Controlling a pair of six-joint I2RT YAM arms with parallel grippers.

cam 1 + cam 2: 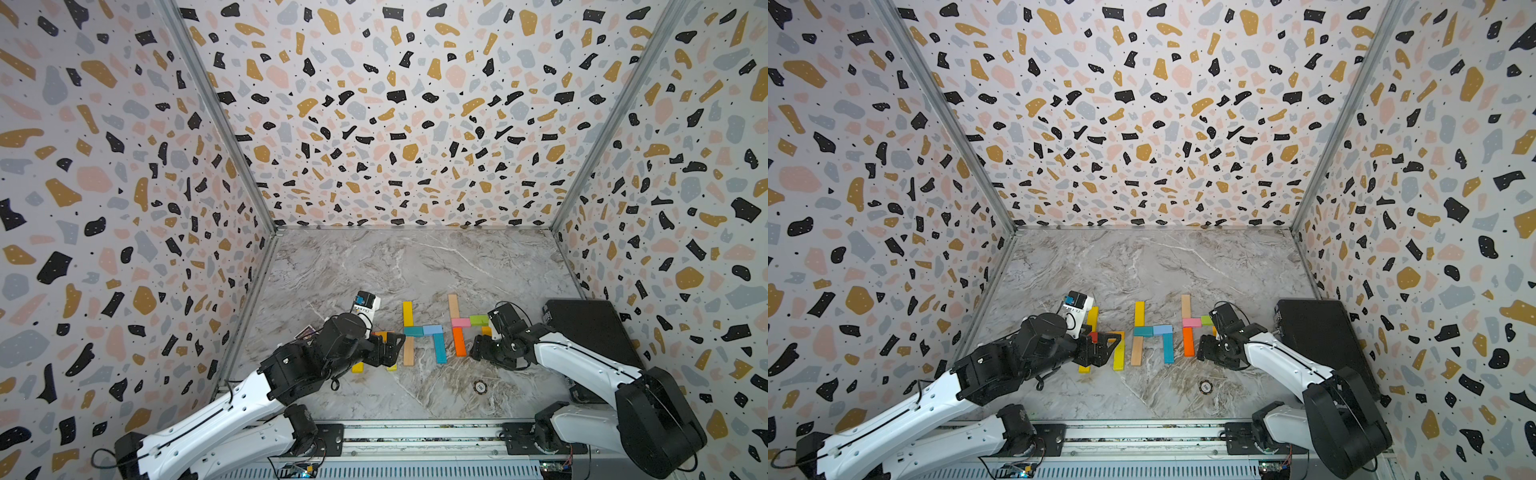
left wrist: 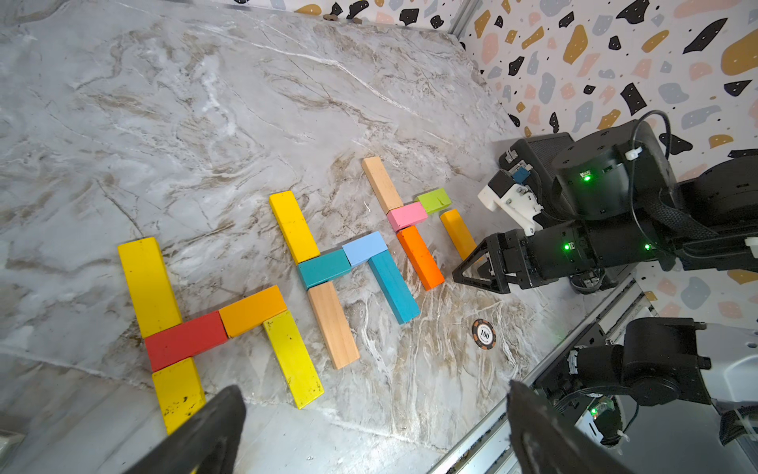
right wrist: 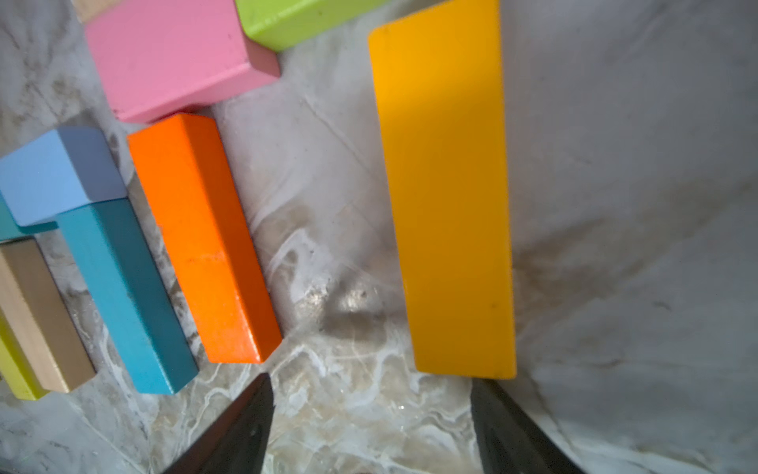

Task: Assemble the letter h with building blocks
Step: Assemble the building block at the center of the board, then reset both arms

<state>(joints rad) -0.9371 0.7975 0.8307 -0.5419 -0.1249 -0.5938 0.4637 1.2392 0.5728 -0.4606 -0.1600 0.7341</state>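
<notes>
Wooden building blocks (image 2: pixel 324 269) — flat, bright, forming h-shapes

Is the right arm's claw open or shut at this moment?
Open: the right gripper shows its two black fingers apart, only bare table between them.

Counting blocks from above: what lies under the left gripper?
In a top view the left gripper covers the leftmost h's middle; yellow ends stick out. The left wrist view shows the red block and orange block there.
</notes>
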